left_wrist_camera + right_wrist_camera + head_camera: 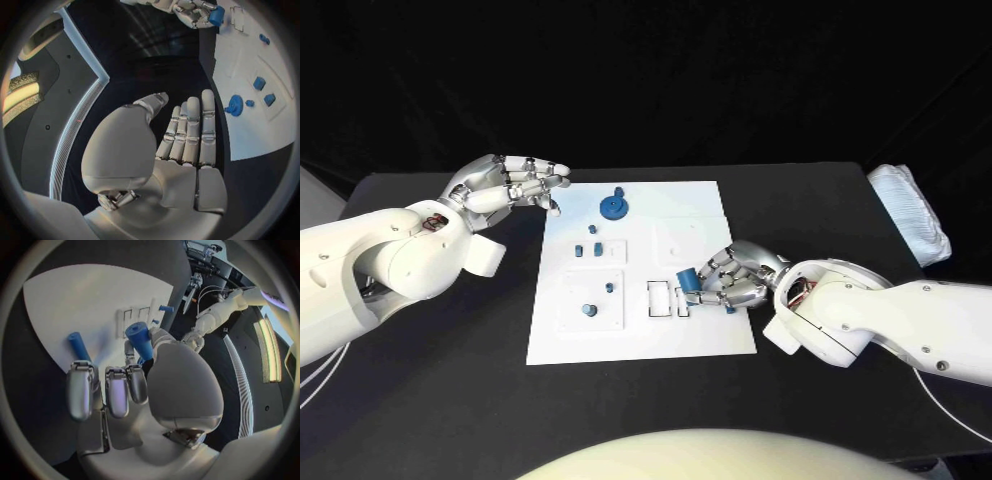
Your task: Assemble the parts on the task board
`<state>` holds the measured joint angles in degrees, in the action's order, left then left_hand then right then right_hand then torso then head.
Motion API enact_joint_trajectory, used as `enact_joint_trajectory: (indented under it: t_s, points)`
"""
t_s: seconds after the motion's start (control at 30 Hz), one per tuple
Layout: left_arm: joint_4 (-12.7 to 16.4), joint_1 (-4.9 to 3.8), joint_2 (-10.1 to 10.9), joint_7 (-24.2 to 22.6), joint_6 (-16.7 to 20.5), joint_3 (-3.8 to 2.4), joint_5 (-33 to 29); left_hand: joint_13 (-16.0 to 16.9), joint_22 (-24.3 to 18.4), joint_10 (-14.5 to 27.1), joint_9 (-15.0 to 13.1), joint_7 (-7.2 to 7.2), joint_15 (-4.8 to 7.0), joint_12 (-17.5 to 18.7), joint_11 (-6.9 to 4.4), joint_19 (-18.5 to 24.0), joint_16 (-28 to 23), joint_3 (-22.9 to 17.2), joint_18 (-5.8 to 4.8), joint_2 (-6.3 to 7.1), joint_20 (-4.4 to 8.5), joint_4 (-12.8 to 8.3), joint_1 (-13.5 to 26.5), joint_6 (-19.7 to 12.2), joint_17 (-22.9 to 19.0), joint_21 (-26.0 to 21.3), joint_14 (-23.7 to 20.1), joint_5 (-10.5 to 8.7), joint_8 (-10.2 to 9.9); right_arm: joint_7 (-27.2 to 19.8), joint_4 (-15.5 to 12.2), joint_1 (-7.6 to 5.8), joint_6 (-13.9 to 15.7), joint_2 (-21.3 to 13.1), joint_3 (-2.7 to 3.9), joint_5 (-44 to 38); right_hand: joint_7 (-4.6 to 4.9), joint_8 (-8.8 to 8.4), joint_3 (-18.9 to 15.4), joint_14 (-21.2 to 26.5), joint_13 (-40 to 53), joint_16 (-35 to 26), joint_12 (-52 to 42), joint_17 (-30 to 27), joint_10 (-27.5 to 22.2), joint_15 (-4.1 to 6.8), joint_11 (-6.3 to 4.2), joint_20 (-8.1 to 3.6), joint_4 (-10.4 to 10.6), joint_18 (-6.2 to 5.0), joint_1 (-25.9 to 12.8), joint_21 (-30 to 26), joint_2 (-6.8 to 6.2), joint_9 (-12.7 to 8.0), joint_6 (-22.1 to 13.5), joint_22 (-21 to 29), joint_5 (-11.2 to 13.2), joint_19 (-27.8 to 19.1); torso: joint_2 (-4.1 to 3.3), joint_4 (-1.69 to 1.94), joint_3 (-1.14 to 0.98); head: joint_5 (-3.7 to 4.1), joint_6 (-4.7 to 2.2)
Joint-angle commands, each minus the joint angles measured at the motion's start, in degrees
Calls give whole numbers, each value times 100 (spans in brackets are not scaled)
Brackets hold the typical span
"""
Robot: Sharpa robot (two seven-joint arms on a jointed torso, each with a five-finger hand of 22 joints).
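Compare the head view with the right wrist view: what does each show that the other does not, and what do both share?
Head view alone: the blue gear-shaped part at the far end of the white task board, the open left hand hovering by the board's edge, and a white padded object at the table's right.

Right wrist view alone: a clear view of the blue cylindrical peg beyond the fingers, partly hidden by the hand in the head view.

Both: the right hand holding a blue cylindrical part over the board.

Dim room, black backdrop; overhead light makes the white rectangular task board (646, 335) glow against the matte black surface (444, 400). Wrist views bend straight edges.
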<state>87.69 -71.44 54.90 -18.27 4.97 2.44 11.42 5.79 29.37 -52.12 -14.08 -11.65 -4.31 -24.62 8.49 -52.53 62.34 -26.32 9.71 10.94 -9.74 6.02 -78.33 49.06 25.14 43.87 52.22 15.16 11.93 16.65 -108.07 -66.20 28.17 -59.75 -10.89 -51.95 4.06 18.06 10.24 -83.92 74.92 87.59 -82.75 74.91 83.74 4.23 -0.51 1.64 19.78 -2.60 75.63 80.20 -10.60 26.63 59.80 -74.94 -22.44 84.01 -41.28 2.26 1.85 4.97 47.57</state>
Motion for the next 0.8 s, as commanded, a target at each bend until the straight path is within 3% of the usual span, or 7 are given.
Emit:
enact_joint_trajectory:
  t_s: [0.03, 0.2, 0.4, 0.67, 0.8]
  points:
    - [7, 0, -11, -19, -118, -2, -28, -9, -8, 46, 5, -23, -18, -40, -6, -23, -22, -1, 81, -22, -4, 23, 29, -7, -1, -18, 0, 8, -16, -164, -34, -26, 131, -9, 3, 184, -51, 114, 482, -506, 990, 35, -38, 1016, 262, 41, -34, -30, -342, 42, -2, 31, 112, 57, 86, -873, -46, 351, -8, 2, 1, 3, 1]
    - [10, 0, -8, -15, -115, -2, -28, -9, -8, 46, 5, -23, -18, -40, -6, -23, -22, -1, 81, -22, -4, 23, 29, -7, -1, -18, 0, 8, -16, -44, -33, -48, -15, 16, 3, 158, -56, 142, 571, -509, 1019, 41, -68, 1031, 287, 46, -39, -36, -328, 47, -136, 52, 56, 64, 109, -892, -30, 357, -11, 4, 1, -13, 15]
    - [13, 0, -7, -8, -117, -2, -28, -11, -15, 50, 5, -23, -18, -42, -6, -28, -22, -1, 81, -28, -3, 31, 24, -5, -1, -26, -1, 9, -13, 268, 18, -61, -276, 160, 4, 61, -75, 219, 690, -518, 1059, 59, -98, 1079, 319, 53, -51, -38, -319, 61, -650, 112, 23, 82, 178, -943, 152, 374, -7, 0, 7, -28, 33]
    - [16, -1, -11, -2, -122, -2, -28, -11, -15, 50, 5, -23, -18, -42, -6, -28, -22, -1, 81, -28, -3, 31, 24, -5, -1, -26, -1, 9, -13, 766, 106, -73, -612, 451, 3, -137, -138, 388, 801, -550, 1144, 126, -186, 1239, 384, 88, -100, -59, -315, 81, -1331, 199, 157, 124, 310, -1014, 488, 401, -3, 7, 12, -23, 49]
    - [21, -1, -8, 2, -122, -2, -28, -11, -15, 50, 5, -23, -18, -42, -6, -28, -22, -1, 81, -28, -3, 31, 24, -5, -1, -26, -1, 9, -13, 907, 141, -75, -719, 564, 3, -196, -145, 416, 818, -558, 1164, 141, -210, 1275, 399, 91, -106, -62, -316, 85, -1429, 219, 176, 128, 324, -1030, 532, 407, -10, 5, 9, -42, 58]
